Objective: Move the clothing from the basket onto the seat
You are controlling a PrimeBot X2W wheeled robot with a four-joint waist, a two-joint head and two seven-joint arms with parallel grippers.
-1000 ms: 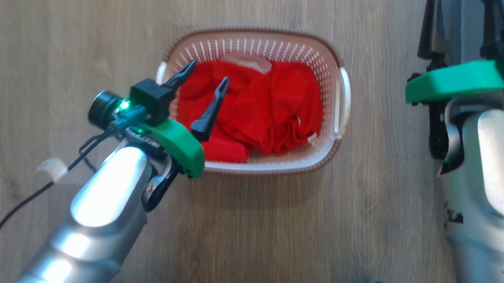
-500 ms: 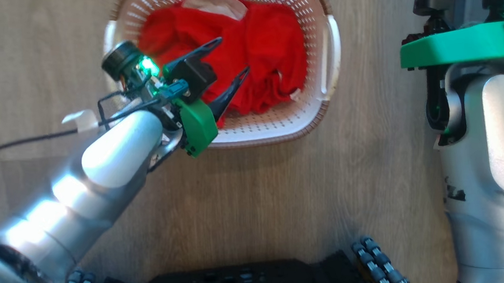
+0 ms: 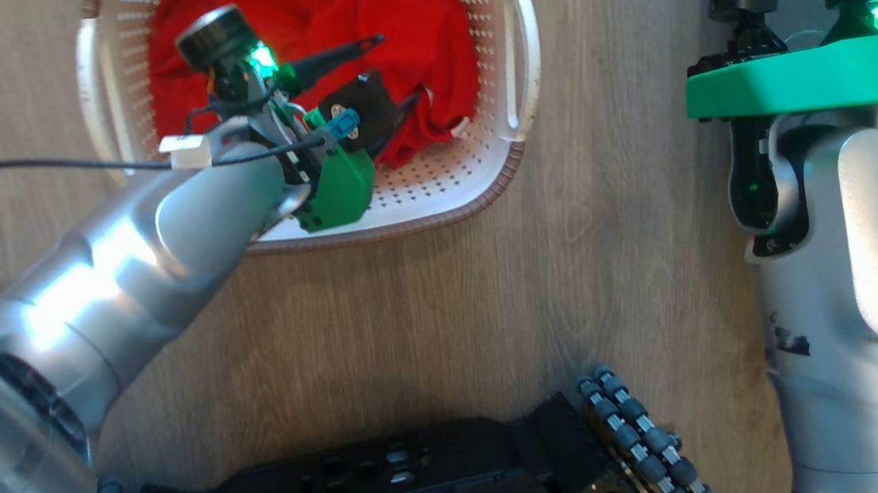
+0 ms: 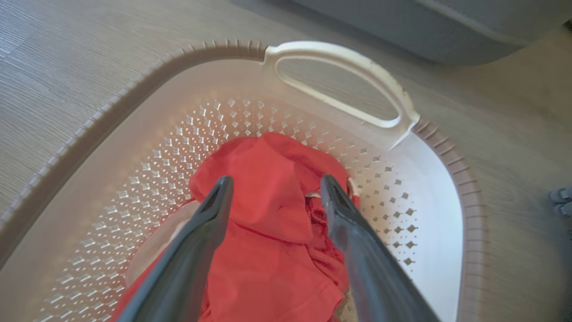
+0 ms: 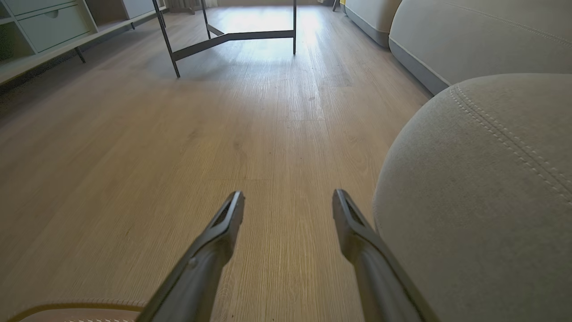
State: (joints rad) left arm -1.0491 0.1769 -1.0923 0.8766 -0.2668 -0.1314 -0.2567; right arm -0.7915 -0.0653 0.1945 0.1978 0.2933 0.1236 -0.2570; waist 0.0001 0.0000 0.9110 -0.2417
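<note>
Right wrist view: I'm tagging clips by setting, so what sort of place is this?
Probably a home living room: a wood-look floor, a big upholstered seat, a low cabinet with drawers, and dark furniture legs standing on the boards.

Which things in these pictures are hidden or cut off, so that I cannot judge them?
Basket: far end cut by the top edge, head view.
Basket floor: covered by the clothing, left wrist view.
Left gripper: whether its tips touch the clothing is unclear, left wrist view.
Seat: cut by the right edge, right wrist view.
</note>
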